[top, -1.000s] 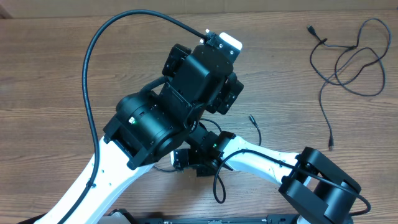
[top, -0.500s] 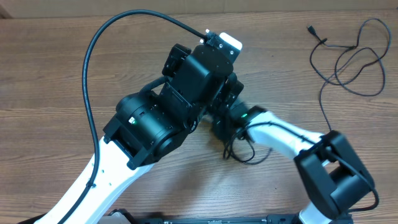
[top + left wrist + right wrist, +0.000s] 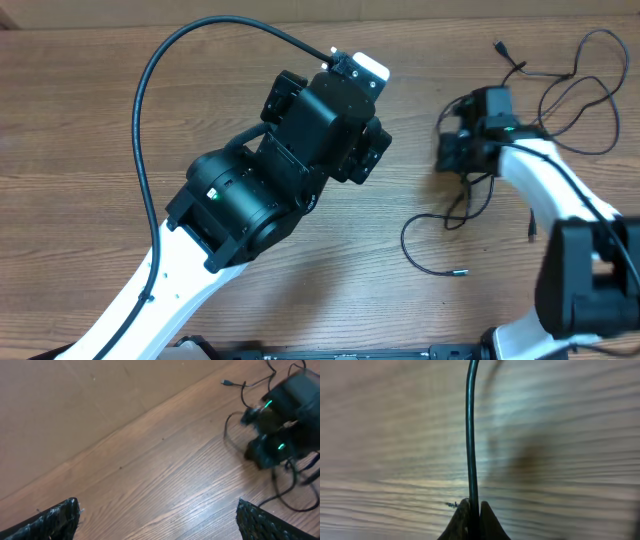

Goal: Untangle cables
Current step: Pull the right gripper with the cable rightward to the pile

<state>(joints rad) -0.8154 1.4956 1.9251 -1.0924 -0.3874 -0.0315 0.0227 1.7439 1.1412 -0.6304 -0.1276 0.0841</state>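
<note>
While our right gripper (image 3: pixel 472 511) is pinching one thin cable (image 3: pixel 405 245), slack trailing below it, our left gripper (image 3: pixel 159 521) is hanging open; next we are probably needing to lay it down by the second cable (image 3: pixel 572 78) on the right.

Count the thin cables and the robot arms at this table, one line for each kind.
Thin cables: 2 (loose cable; held cable in the right claw)
Arms: 2 (left arm; right arm)
Total: 4
</note>
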